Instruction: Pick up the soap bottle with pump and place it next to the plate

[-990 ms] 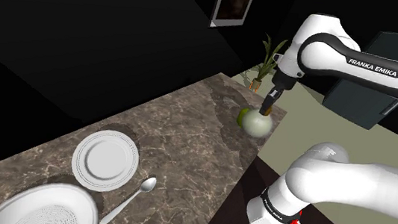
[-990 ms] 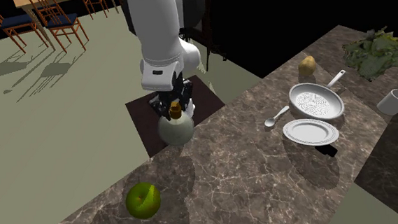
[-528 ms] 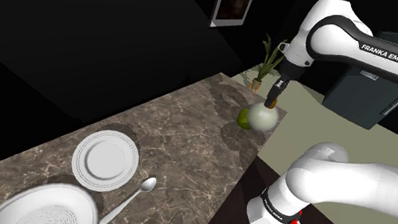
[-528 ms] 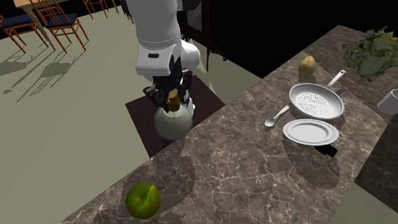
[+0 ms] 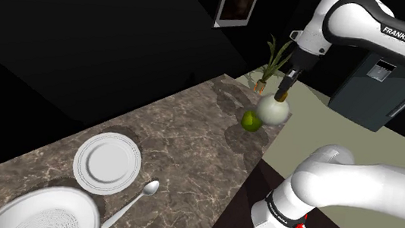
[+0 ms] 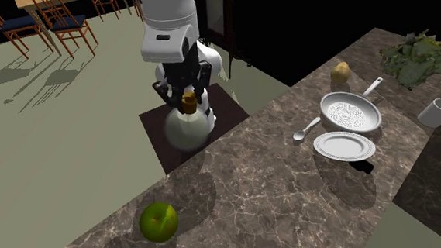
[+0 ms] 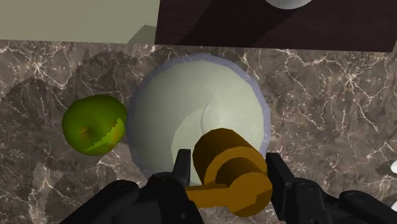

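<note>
Black gripper (image 7: 230, 168) clamps only the brown pump (image 7: 222, 151) of a round white bottle (image 7: 191, 121) hanging above the counter (image 7: 331, 95) edge near an apple (image 7: 94, 124), well apart from the plate (image 5: 107, 162); the heavy body could swing, slip free, or strike the apple.

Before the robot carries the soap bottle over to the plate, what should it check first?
1. Grip: the gripper clasps the golden pump from both sides. Ok.
2. Soap bottle hangs upright under the gripper. Ok.
3. Bottle off the counter: it looks lifted in the second exterior view. Probably ok.
4. Apple out of the way: it lies on the counter, apart from the bottle. Ok.
5. Room beside the plate: a spoon lies on one side, but the side facing the apple is bare counter. Ok.
</note>
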Action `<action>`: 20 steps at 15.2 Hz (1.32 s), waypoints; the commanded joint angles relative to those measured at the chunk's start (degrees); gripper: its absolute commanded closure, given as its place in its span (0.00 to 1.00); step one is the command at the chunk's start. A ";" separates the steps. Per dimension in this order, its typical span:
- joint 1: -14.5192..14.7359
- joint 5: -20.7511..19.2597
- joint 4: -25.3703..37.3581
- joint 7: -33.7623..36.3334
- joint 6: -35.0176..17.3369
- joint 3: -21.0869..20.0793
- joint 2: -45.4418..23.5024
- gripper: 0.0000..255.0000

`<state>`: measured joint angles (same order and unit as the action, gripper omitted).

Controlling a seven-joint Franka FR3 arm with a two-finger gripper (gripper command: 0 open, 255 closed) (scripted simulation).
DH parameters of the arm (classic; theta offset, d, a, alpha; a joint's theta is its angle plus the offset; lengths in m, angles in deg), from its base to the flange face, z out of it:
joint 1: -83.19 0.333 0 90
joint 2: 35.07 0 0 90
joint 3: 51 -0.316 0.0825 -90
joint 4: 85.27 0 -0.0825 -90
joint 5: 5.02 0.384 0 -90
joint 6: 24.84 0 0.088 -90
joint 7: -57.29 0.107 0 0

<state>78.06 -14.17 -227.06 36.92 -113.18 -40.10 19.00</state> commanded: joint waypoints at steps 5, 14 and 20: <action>1.32 3.52 0.90 3.96 2.34 -4.47 1.10 1.00; 5.46 14.31 0.58 16.32 3.10 -17.52 2.12 1.00; 7.68 21.07 3.25 24.48 2.21 -26.21 -0.60 1.00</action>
<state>85.27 5.54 -223.99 59.76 -110.62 -64.60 18.70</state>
